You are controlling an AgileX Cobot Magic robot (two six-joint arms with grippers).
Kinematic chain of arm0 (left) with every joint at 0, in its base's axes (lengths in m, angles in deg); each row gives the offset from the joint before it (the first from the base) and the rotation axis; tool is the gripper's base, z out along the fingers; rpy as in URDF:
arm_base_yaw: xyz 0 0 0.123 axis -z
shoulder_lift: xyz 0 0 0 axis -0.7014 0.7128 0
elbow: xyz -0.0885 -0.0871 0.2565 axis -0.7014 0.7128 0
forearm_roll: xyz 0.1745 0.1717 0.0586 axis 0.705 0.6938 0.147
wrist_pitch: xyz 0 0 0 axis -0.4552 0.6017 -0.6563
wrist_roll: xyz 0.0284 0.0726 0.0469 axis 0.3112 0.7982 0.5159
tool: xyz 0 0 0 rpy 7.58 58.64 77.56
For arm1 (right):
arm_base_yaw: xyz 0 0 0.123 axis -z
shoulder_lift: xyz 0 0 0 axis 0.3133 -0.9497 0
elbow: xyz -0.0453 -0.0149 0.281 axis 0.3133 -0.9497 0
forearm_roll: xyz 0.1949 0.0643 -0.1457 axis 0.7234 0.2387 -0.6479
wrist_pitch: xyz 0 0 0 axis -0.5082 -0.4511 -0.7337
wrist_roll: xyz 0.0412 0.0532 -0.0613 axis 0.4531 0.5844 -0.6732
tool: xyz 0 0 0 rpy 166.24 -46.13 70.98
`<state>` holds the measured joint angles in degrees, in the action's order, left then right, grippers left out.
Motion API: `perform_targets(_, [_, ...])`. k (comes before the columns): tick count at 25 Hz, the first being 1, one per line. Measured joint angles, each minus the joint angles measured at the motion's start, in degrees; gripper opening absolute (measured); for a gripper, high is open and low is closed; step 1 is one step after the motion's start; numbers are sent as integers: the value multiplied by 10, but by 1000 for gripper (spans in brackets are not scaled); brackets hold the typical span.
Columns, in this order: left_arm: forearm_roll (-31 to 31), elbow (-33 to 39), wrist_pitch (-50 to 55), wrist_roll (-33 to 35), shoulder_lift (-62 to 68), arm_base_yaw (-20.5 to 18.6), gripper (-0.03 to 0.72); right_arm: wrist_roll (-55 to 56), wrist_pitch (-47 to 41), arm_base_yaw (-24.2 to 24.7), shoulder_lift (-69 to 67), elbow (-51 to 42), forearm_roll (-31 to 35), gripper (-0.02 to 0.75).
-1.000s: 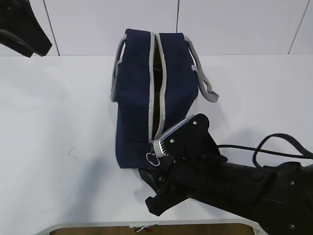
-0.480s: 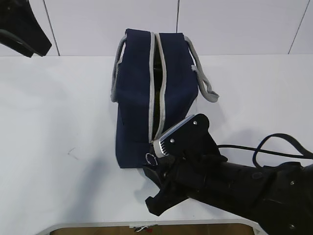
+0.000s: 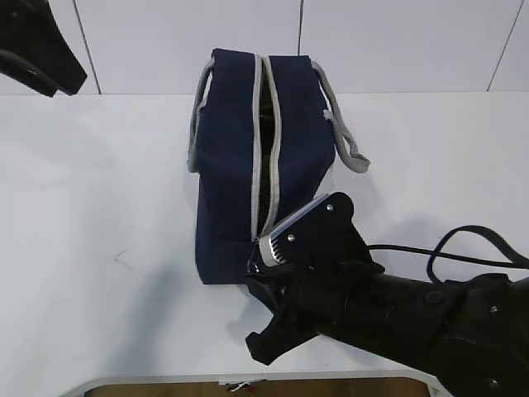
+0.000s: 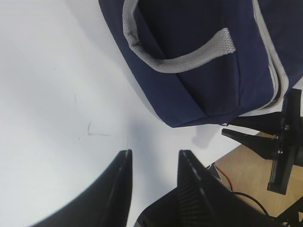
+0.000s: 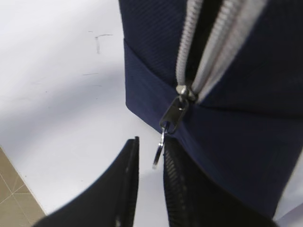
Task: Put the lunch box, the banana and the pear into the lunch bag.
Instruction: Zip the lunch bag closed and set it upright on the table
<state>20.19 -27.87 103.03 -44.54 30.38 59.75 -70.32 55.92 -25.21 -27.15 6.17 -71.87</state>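
The table [image 3: 99,190] is the largest thing here: white and bare to the left of the bag, with its near edge showing at the bottom of the exterior view and a wall behind its far edge. A faint scuff [image 3: 122,260] marks the left part.

The bag [image 3: 240,165] stands near the middle, long axis running near to far, top facing up. Its zipper [image 3: 263,141] is parted along most of the top, leaving a narrow dark slit; what lies inside cannot be told. One grey handle [image 3: 343,136] droops off the right side, the other [image 3: 197,124] hangs on the left. Open table lies on both sides of the bag.

The right arm [image 3: 388,314] fills the near right corner and reaches to the bag's near end. The right gripper [image 5: 150,165] has its fingers [image 5: 125,189] a narrow gap apart, not clamped, with the ring pull [image 5: 158,150] hanging just at the gap's mouth below the slider [image 5: 174,113].

The left gripper [image 4: 154,165] hovers over bare table left of the bag, fingers apart and holding nothing; its arm [image 3: 37,45] sits at the far left corner.
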Motion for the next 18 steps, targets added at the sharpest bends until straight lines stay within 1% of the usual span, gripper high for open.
perform_targets(6, [0, 0, 0, 0, 0, 0, 245, 0, -2, 0, 0, 0, 3, 24])
perform_targets(7, [0, 0, 0, 0, 0, 0, 244, 0, -5, 0, 0, 0, 4, 13])
perform_targets(14, [0, 0, 0, 0, 0, 0, 244, 0, -17, 0, 0, 0, 27, 13])
perform_targets(18, [0, 0, 0, 0, 0, 0, 244, 10, -56, 0, 20, 0, 29, 13])
